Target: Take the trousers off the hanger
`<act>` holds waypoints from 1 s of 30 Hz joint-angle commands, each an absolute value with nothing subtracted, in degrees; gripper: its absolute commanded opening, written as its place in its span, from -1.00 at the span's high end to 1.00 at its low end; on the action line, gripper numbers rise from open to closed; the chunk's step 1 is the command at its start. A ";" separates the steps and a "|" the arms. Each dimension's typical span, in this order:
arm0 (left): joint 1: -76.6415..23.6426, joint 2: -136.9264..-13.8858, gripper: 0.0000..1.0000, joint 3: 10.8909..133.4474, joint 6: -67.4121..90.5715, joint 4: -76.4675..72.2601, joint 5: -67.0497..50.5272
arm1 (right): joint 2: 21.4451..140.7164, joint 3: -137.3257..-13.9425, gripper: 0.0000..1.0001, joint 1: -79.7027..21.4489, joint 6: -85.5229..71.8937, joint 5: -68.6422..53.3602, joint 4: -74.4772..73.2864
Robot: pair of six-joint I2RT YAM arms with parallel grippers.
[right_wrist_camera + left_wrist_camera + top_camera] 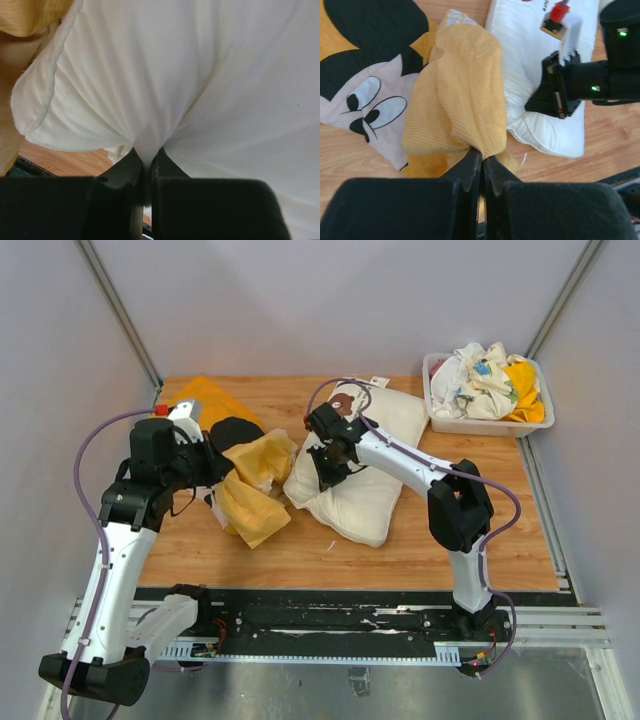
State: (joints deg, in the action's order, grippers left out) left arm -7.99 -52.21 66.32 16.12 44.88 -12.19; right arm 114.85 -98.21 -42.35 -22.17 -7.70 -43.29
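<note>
Brightly and evenly lit from above in the top view, with soft, short shadows. Crisp on the ribbed weave of the yellow cloth [465, 90] in the left wrist view. Nearly washed out across the white pillow [210, 75] in the right wrist view. Dark and blurred along the bottom edge of both wrist views.

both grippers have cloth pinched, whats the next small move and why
Probably ease the left gripper back a little. It is shut on the yellow cloth, the right gripper is shut on the white pillow, and the two things lie bunched against each other, so a gentle pull apart should show what links them.
</note>
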 commanded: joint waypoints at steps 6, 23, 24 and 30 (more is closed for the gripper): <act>-7.56 -50.37 0.87 64.88 16.48 37.17 -27.39 | 120.48 -107.32 0.99 -46.11 -23.12 -7.33 -47.42; -7.56 -49.32 0.82 57.21 18.62 30.14 -37.12 | 128.29 -129.97 0.99 -45.88 -32.32 -16.98 -46.94; -7.56 -49.20 0.82 56.93 18.63 29.88 -37.61 | 128.92 -130.67 0.99 -45.73 -32.82 -17.65 -46.41; -7.56 -48.47 0.82 55.66 19.68 27.30 -40.74 | 132.03 -129.03 0.99 -45.65 -35.97 -21.24 -39.91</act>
State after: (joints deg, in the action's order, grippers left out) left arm -7.94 -49.69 56.25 18.70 31.14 -36.62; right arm 130.04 -128.84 -45.69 -32.05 -16.19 -47.35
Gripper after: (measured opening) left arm 0.087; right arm 0.050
